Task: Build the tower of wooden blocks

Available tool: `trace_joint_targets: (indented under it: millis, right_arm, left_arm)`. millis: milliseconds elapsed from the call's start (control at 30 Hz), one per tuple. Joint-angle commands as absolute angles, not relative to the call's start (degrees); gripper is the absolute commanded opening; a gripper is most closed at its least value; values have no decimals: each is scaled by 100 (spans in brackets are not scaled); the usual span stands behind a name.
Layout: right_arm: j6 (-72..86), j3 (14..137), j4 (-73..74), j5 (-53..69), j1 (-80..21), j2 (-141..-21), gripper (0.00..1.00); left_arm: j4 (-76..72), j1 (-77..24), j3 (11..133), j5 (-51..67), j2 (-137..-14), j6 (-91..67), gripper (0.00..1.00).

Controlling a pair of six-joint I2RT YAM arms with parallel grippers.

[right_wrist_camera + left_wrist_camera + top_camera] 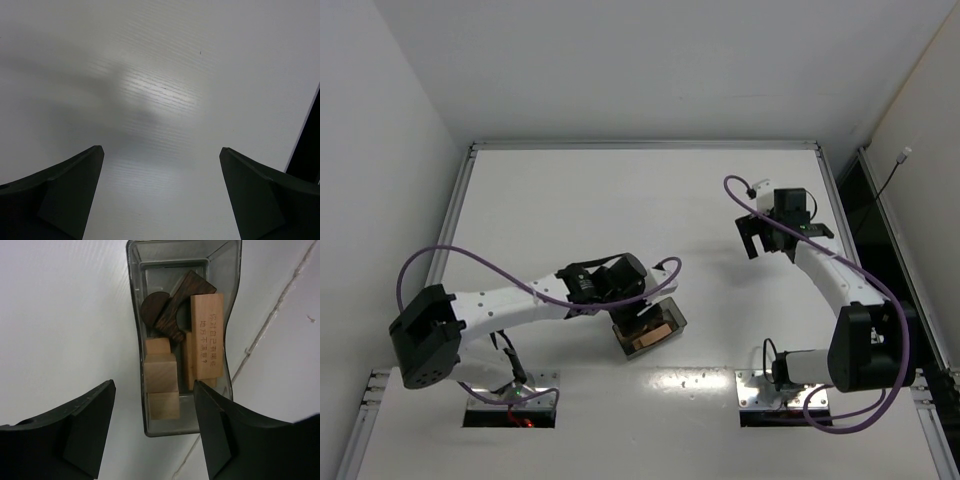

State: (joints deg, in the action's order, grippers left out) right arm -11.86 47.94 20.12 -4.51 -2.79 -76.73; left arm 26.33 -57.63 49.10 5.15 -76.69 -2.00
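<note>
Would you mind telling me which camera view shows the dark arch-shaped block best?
The left wrist view: the dark arch-shaped block lies close and sharp in the grey bin among tan blocks. The top external view shows the bin small, with the arch not discernible. The right wrist view shows only table.

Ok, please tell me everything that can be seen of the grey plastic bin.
The bin is a narrow tub of translucent grey plastic with rounded corners and long walls that curve inward. It stands open-topped on the white table. Loose wooden blocks lie inside: light tan cubes, a tan bar with engraved characters, a dark brown arch piece and a dark half-disc. The left end effector hangs open over its near end; whether a finger touches the wall cannot be told.
</note>
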Motion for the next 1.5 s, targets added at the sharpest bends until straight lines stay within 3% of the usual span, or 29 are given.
trace_joint_targets:
  millis: [0,633,1000,1100,1200,1233,1400,1467]
  right_arm:
    - [-1256,4729,1881,-483,-308,-7611,100]
    - [-1309,4676,1881,-483,-255,-7559,100]
    - [-1310,4623,1881,-483,-255,-7611,100]
    - [-1310,4623,1881,-483,-255,-7611,100]
    - [-1310,4623,1881,-483,-255,-7664,100]
    - [-1310,4623,1881,-483,-255,-7716,100]
    - [-1310,4570,1819,-483,-255,-7717,100]
    - [-1310,4518,1819,-483,-255,-7717,100]
  left_arm:
    - [2373,-5924,5177,501,-7866,-255,60]
    - [1952,-5818,5371,202,-8807,-360,52]
    - [1898,-5222,5265,79,-9229,-255,46]
    - [1898,-5089,5265,140,-9351,-203,37]
    - [1898,-5036,5265,141,-9412,-202,15]
    - [1898,-5036,5265,141,-9413,-202,0]
    - [2012,-4975,5457,-727,-9159,-254,0]
    - [2013,-4861,5641,-2047,-8957,-430,0]
